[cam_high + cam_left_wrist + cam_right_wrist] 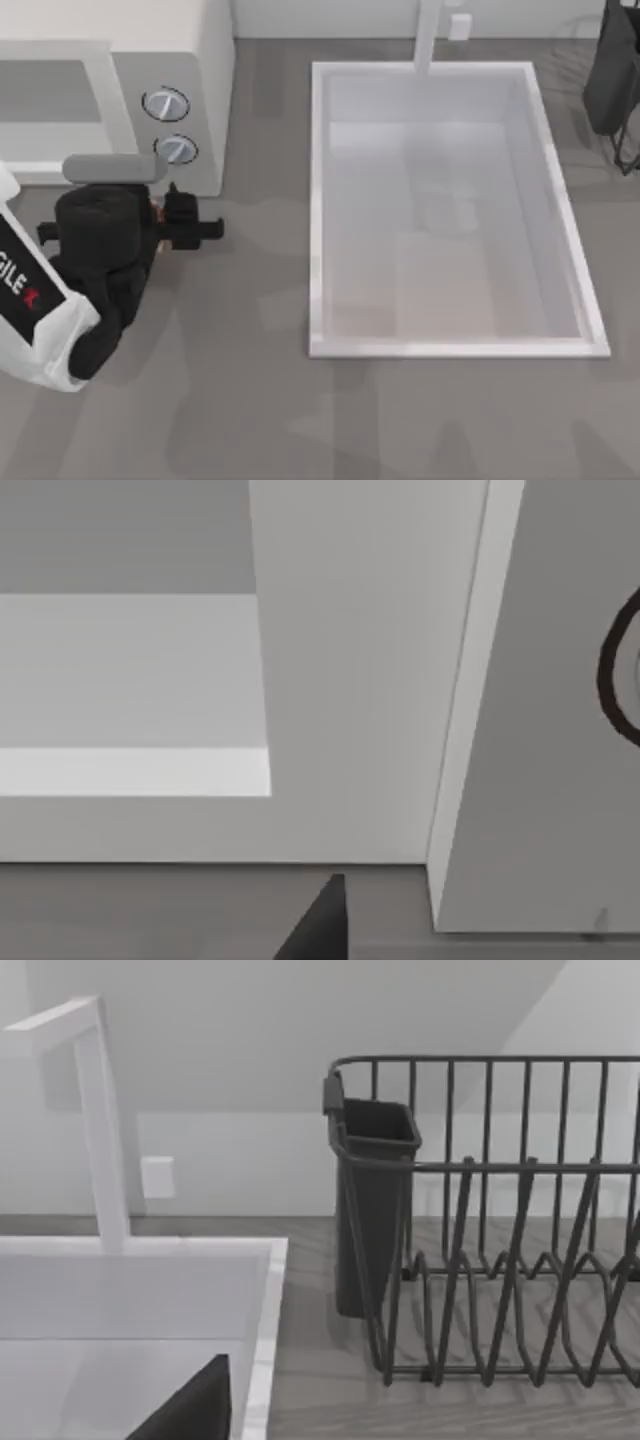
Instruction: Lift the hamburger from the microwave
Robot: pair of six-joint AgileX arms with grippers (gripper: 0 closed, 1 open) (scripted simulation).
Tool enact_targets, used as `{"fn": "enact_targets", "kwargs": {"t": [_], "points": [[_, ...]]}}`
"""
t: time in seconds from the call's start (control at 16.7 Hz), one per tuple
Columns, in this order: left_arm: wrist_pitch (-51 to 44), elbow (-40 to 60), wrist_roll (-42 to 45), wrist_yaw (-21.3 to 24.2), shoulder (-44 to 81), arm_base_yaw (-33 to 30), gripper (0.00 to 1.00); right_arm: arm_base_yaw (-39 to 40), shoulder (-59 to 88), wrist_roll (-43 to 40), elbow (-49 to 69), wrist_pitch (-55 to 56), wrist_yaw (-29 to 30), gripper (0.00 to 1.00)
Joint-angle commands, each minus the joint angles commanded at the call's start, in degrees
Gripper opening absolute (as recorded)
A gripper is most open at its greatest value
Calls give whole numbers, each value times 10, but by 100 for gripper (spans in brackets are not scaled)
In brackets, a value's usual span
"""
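Note:
The white microwave (pixel 195 60) stands at the table's back left, with two round dials (pixel 166 104) on its panel. Up close in the left wrist view, its grey cavity (pixel 120 670) opens beside the white frame (pixel 350 680), and a dial's dark rim (pixel 612 670) shows at the edge. No hamburger shows in the visible part of the cavity. My left gripper (pixel 190 226) sits just in front of the microwave, below the lower dial. One dark fingertip (pixel 322 930) shows in the left wrist view.
A large white sink basin (pixel 450 210) with a faucet (pixel 428 35) fills the middle and right. A dark dish rack (pixel 500 1240) with a cutlery cup (pixel 372 1200) stands at the back right. A grey bar (pixel 113 168) on my left arm is its wrist camera.

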Motion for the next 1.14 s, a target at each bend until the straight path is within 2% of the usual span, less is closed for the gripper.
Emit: {"fn": "enact_targets", "kwargs": {"t": [0.78, 1.14], "points": [[0, 0, 0, 0, 0, 0, 98, 0, 0, 0, 0, 0, 0, 100], [0, 0, 0, 0, 0, 0, 100, 0, 0, 0, 0, 0, 0, 100]]}}
